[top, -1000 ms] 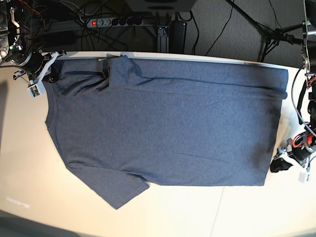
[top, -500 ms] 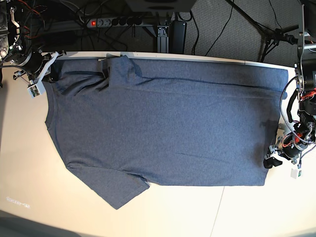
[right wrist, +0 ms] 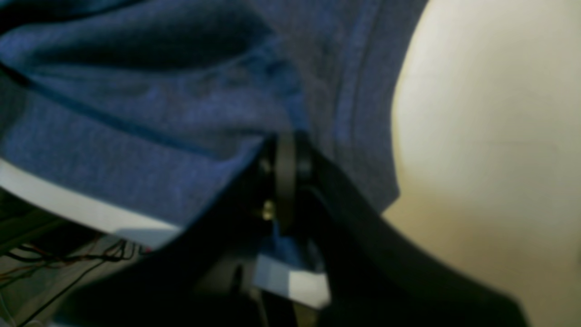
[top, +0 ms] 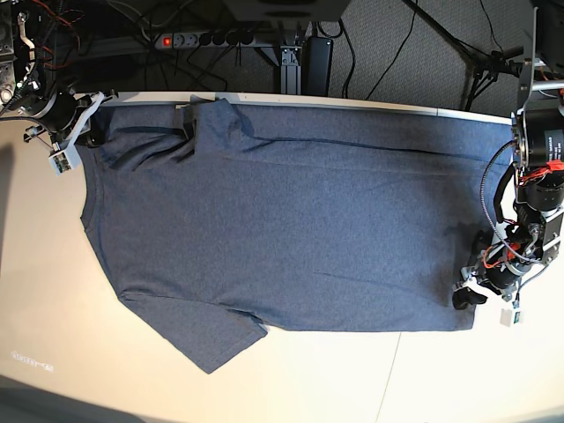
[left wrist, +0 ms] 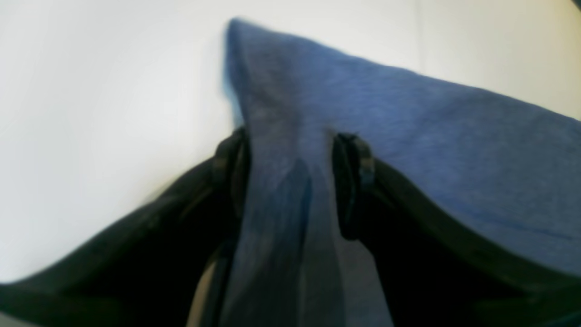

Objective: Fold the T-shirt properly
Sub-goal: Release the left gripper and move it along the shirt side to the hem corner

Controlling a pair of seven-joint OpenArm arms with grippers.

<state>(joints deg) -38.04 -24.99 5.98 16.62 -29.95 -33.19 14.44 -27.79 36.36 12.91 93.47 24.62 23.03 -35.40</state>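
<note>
The slate-blue T-shirt (top: pixel 291 229) lies spread flat on the pale table (top: pixel 53 291), neck side at the left, hem at the right, one sleeve folded in at the back left. My right gripper (top: pixel 91 132) is at the shirt's back-left corner; in the right wrist view it (right wrist: pixel 288 150) is shut on the bunched T-shirt (right wrist: pixel 159 113). My left gripper (top: pixel 465 298) is at the front-right hem corner. The left wrist view shows it (left wrist: pixel 290 181) open, its black fingers (left wrist: pixel 349 181) standing apart on either side of a raised ridge of the T-shirt (left wrist: pixel 408 136).
Behind the table's far edge are a power strip (top: pixel 203 40), a black box (top: pixel 315 57) and loose cables. A stand's legs (top: pixel 480 57) are at the back right. Bare table shows along the left and front.
My left arm has swung in from the table's right edge toward the shirt, and its fingers now straddle the front-right hem corner. The right arm and the shirt's shape have not changed.
</note>
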